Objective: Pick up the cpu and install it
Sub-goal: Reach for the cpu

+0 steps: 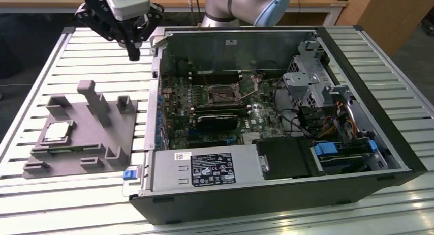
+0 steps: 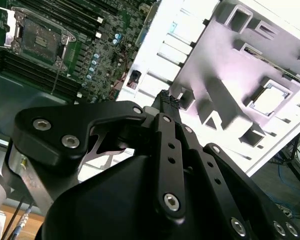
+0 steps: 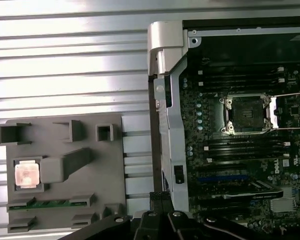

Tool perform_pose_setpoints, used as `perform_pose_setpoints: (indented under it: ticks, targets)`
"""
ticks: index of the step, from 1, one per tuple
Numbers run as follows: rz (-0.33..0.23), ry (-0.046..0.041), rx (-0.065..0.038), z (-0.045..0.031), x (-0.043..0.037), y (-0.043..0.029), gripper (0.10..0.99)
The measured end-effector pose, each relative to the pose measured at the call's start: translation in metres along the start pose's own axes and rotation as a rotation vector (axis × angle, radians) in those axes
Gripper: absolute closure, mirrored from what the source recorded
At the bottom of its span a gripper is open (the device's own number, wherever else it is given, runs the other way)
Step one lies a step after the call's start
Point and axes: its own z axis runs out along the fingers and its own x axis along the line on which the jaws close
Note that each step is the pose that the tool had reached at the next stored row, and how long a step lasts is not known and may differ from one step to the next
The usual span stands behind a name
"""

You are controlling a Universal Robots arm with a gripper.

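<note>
The gripper [image 2: 166, 100] is looming nearest in the second wrist view, closed narrow to a single tip and carrying nothing. It is hanging over the slatted worktop [image 1: 81, 67], just beside the open case's [image 1: 271, 199] wall. Toward the exterior view's left of the gripper, and well apart from it, the cpu [image 1: 58, 131] is lying flat in a recess of the grey holder [image 1: 88, 138]. On the gripper's other side, the socket [image 1: 220, 94] is sitting inside the case with its lid swung open.
</note>
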Motion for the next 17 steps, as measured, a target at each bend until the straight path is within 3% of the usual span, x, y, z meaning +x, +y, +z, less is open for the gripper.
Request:
perform_pose_setpoints:
  ticks: [17]
  targets:
    - [0.0, 0.0, 0.0, -0.0003, 0.0194, -0.0015, 0.98]
